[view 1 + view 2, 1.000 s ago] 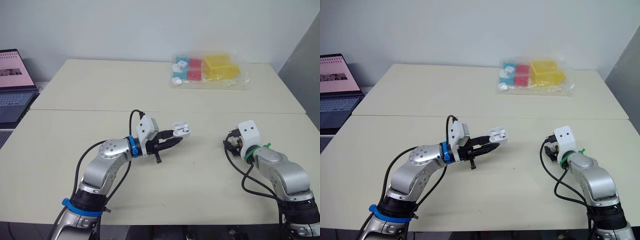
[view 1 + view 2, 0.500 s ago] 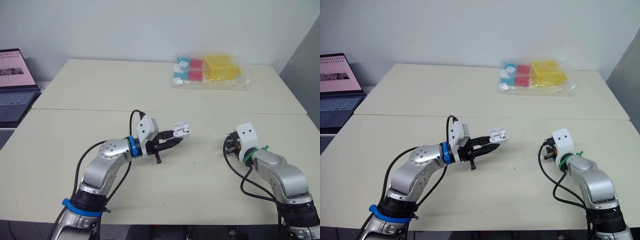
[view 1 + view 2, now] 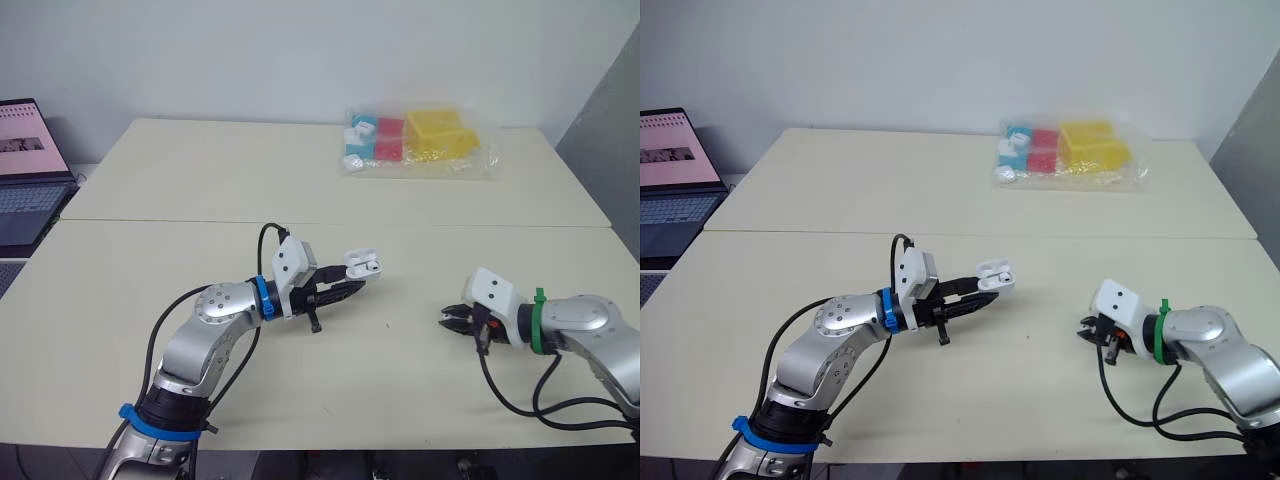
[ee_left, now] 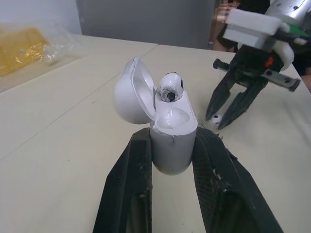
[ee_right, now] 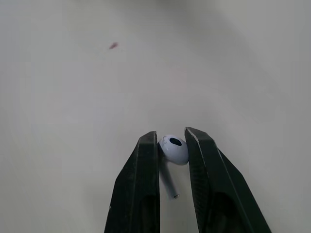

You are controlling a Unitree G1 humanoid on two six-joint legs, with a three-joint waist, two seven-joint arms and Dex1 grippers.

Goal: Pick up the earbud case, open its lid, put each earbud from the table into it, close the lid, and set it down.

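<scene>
My left gripper (image 3: 352, 284) is shut on the white earbud case (image 3: 363, 265) and holds it above the middle of the table. Its lid (image 4: 130, 91) stands open, and one earbud (image 4: 170, 87) sits in the case (image 4: 170, 141). To the right, my right gripper (image 3: 447, 320) points toward the case, low over the table. Its fingers (image 5: 146, 160) are closed on the second white earbud (image 5: 174, 148), whose stem hangs down between them. The left wrist view shows that gripper (image 4: 222, 115) beyond the case with the earbud (image 4: 216, 117) at its tips.
A clear plastic bag of coloured blocks (image 3: 420, 142) lies at the back of the far table. A laptop (image 3: 28, 170) stands off the left edge. A seam (image 3: 150, 221) runs across where the two tables meet.
My right gripper has shut on the earbud, and its forearm has swung out to the right and lower, so the fingers now point left. The left arm and case barely moved.
</scene>
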